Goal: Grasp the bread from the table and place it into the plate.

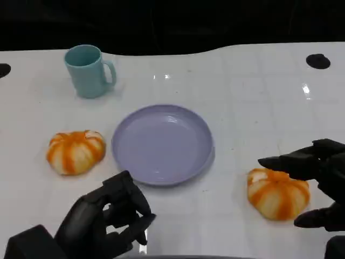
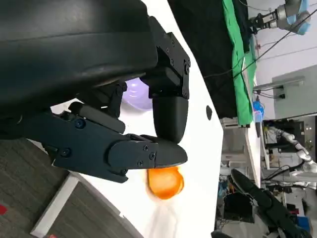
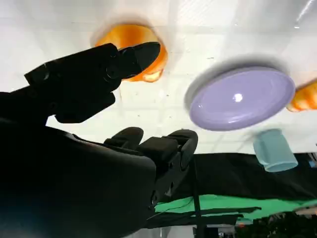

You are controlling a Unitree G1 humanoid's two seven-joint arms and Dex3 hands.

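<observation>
- Black and many-fingered, the left robot hand (image 1: 110, 216) sits nearest, low over the front edge of the glossy white surface (image 1: 248, 102); its fingers are curled inward with nothing in them, and its forearm is cut off by the frame corner.
- Black too, the right robot hand (image 1: 318, 181) enters from the right edge, partly cropped; its fingers are spread apart, one reaching over the top and another below the near side of the right-hand orange-and-white striped round bread roll (image 1: 277, 193). Whether any finger actually touches the roll is hard to tell; the roll rests on the surface.
- From the right wrist view, a fingertip overlaps that same roll (image 3: 130, 52), hiding part of it.
- From the left wrist view, the roll (image 2: 166, 182) shows partly covered by the left hand's fingers (image 2: 148, 153), and the plate is mostly hidden behind the hand.
- Round, shallow and lavender, the plastic plate (image 1: 161, 144) lies at the middle of the surface, holding nothing, well apart from the right-hand roll.
- A second orange-and-white striped bread roll (image 1: 75, 151) lies just left of the plate, not touching it.
- Farthest back left stands an upright teal mug (image 1: 88, 70), handle turned right.
- A small black round spot (image 1: 318, 61) marks the far right of the surface; what it is cannot be made out.
</observation>
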